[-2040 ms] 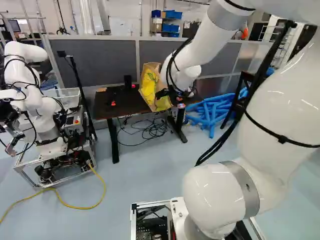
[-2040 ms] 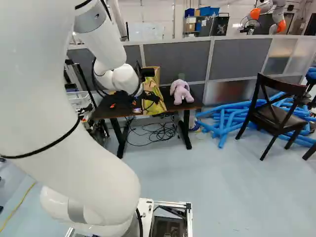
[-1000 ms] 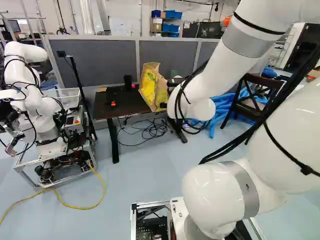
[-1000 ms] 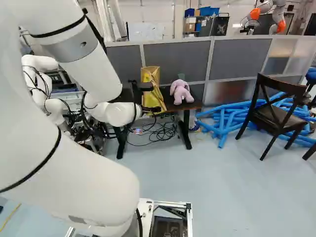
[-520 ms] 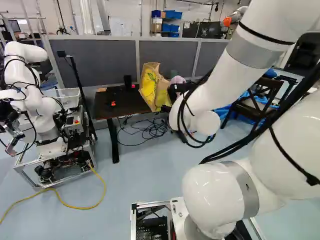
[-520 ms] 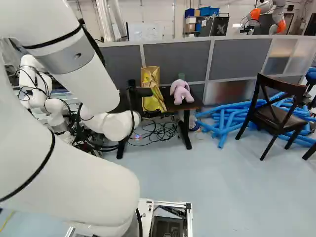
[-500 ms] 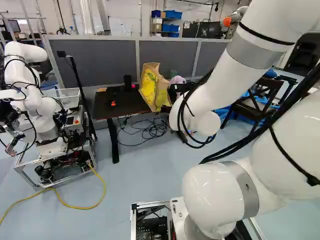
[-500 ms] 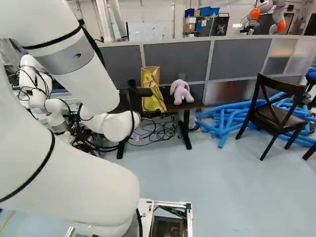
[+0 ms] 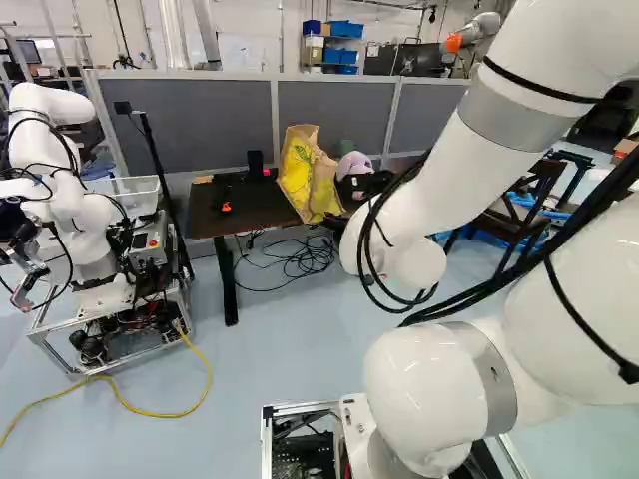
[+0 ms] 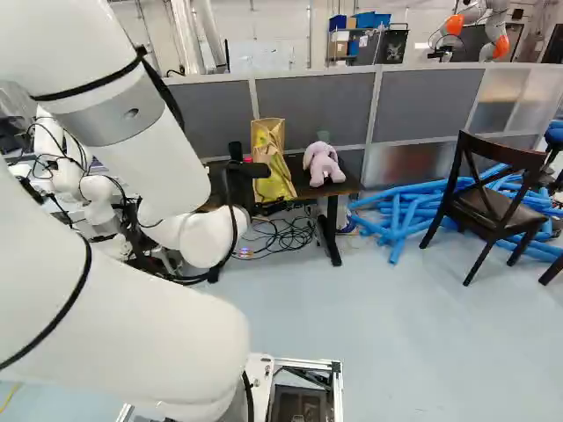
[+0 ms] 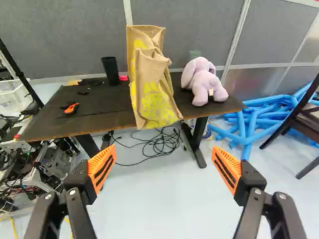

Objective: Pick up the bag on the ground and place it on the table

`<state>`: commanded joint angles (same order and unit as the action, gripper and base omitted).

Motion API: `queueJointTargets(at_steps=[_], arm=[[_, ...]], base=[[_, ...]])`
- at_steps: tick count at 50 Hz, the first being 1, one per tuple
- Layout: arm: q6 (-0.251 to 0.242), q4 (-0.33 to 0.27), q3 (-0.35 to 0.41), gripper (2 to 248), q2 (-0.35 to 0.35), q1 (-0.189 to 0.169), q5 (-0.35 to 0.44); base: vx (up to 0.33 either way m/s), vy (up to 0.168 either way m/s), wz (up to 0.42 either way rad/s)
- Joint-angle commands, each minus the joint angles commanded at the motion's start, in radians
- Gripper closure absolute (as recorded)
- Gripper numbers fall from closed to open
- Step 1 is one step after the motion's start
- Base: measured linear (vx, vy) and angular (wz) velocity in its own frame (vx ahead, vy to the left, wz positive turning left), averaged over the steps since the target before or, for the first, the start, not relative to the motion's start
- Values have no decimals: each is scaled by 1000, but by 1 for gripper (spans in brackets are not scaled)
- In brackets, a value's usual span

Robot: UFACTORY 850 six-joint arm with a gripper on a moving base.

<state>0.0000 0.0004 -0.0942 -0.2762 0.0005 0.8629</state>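
The tall, soft tan-and-yellow bag (image 11: 153, 94) is on the dark, flat desk (image 11: 107, 118), seemingly overhanging its front edge. Placing looks done; the black 2-fingered tool (image 11: 164, 152) stands wide apart and should retreat clear.

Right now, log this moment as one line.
tool: open, holding nothing | bag: on the table, at its front edge | plush toy: beside the bag

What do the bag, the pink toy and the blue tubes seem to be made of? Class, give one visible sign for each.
Bag: matt, probably jute or heavy paper; it stands up in stiff folds and creases.
Pink toy: soft, matt plush, most likely, judging by its rounded, padded limbs.
Blue tubes: smooth foam or plastic, judging by their even colour; the look leaves it open.
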Motion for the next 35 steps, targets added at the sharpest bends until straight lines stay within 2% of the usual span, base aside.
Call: queueJointTargets(at_steps=[35], arm=[[0,0,7,3,-3,0,10]], base=[[0,0,0]])
